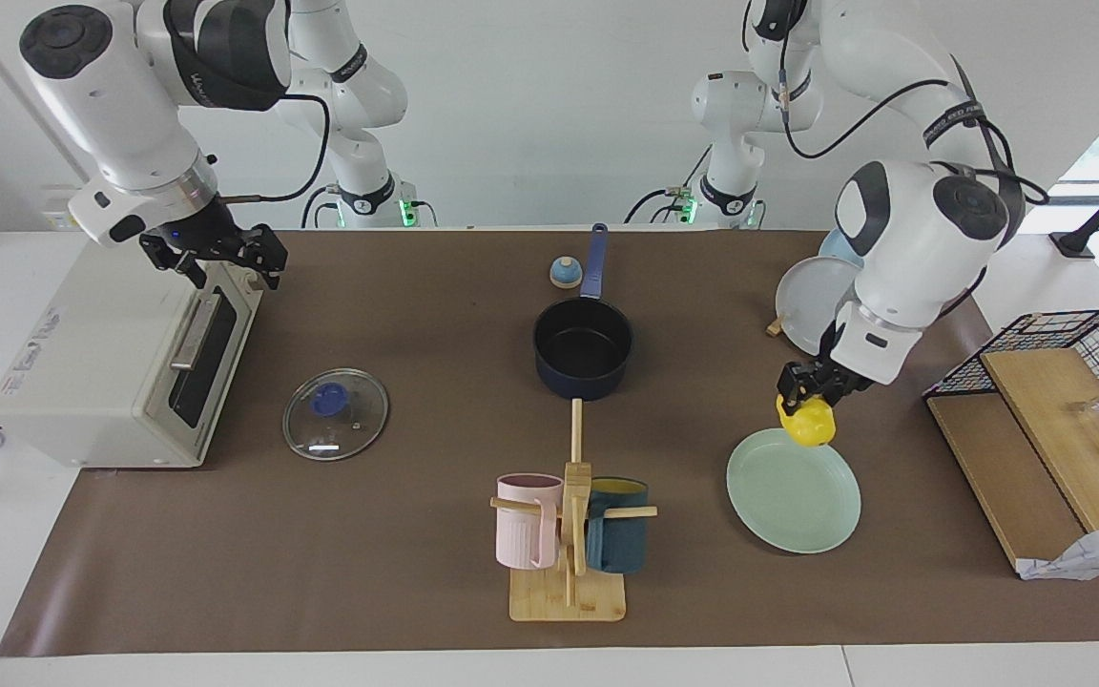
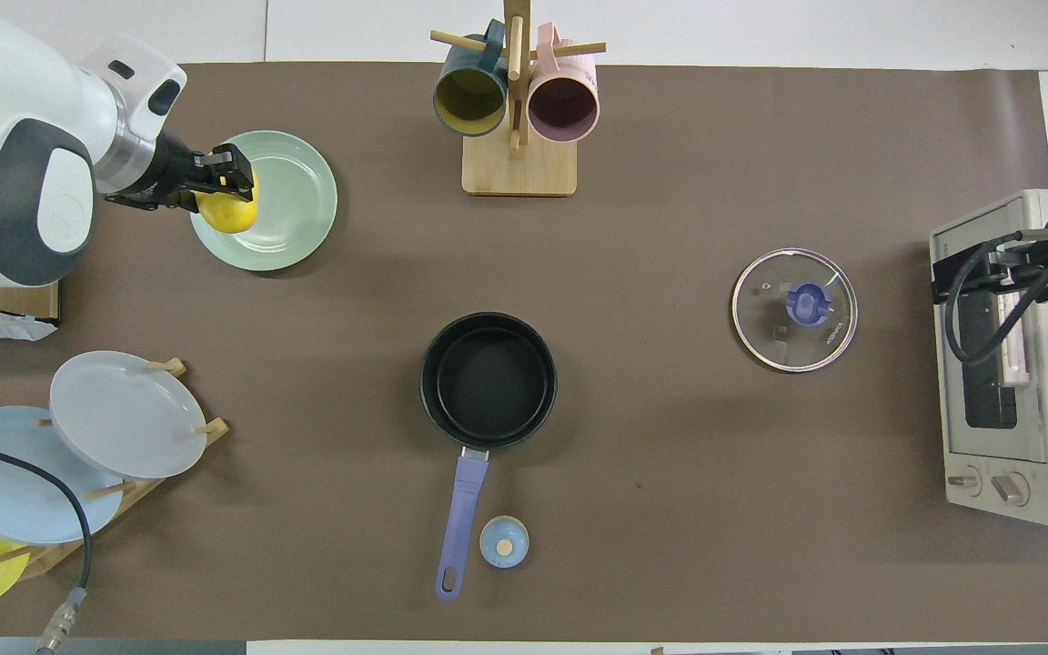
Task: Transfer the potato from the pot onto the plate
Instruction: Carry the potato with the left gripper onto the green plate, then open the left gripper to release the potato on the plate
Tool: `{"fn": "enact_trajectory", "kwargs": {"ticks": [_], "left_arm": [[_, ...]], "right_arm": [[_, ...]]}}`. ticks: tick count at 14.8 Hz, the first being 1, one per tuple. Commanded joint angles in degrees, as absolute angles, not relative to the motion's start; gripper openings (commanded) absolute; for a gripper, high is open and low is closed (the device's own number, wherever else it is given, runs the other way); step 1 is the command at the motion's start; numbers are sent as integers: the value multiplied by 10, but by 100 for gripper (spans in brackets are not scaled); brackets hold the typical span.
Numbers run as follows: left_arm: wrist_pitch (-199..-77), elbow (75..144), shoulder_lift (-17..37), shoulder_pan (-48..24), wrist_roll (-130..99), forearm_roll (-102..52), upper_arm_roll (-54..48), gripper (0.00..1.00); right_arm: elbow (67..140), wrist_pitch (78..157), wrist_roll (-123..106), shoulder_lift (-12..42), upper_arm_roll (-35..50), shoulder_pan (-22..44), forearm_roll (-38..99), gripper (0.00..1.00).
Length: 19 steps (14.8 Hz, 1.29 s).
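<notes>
Potato: I see the yellow potato (image 1: 809, 424) up in the air, clamped in the left gripper (image 1: 805, 399), hanging over the rim of the plate on the side nearer the robots; in the overhead view the potato (image 2: 226, 206) covers the plate's edge toward the left arm's end of the table.
Left gripper: my left gripper (image 2: 226, 175) has its fingers closed on the potato from above, the arm reaching in from the left arm's end.
Plate: the mint-green plate (image 1: 778, 506) lies flat on the brown mat, toward the left arm's end and toward the table edge farthest from the robots; nothing rests on it.
Pot: the navy pot (image 1: 582, 374) stands mid-table with its black inside bare and its blue handle (image 1: 593, 260) pointing toward the robots.
Beside the handle: a small blue round knob-like piece (image 1: 565, 273), just beside it.
Glass lid: the lid (image 1: 335, 414) lies flat toward the right arm's end.
Mug rack: a wooden rack (image 1: 569, 563) with a pink mug (image 1: 526, 521) and a teal mug (image 1: 618, 536), near the edge farthest from the robots.
Right gripper: I have it waiting, jaws apart (image 1: 217, 250), over the toaster oven (image 1: 111, 353) at the right arm's end.
Plate stand: grey-white plate (image 1: 809, 298) partly hidden by the left arm.
</notes>
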State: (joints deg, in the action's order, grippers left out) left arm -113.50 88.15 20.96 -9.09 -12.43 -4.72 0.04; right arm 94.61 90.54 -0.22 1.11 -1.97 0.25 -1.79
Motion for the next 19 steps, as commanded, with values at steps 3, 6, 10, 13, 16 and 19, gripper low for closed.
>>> {"fn": "enact_trajectory", "kwargs": {"ticks": [3,6,10,13,16,19], "left_arm": [[-1197,870,283,-70,-77,-49,-4,0],[-1228,898,284,-73,-75,-49,-4,0],[-1278,937,286,-77,-71,-34,-4,0],[-1274,933,286,-78,-70,-22,-4,81],[-1232,902,272,-73,-70,-17,-4,100],[-1176,888,214,-69,-81,-21,-3,100]], "right_arm": [[949,915,7,4,-20,-4,-12,100],[949,915,10,4,-20,-4,-12,100],[951,909,6,-3,-18,-4,-10,100],[951,910,6,-3,-18,-4,-10,100],[951,910,6,-3,-18,-4,-10,100],[951,910,6,-3,-18,-4,-10,100]]}}
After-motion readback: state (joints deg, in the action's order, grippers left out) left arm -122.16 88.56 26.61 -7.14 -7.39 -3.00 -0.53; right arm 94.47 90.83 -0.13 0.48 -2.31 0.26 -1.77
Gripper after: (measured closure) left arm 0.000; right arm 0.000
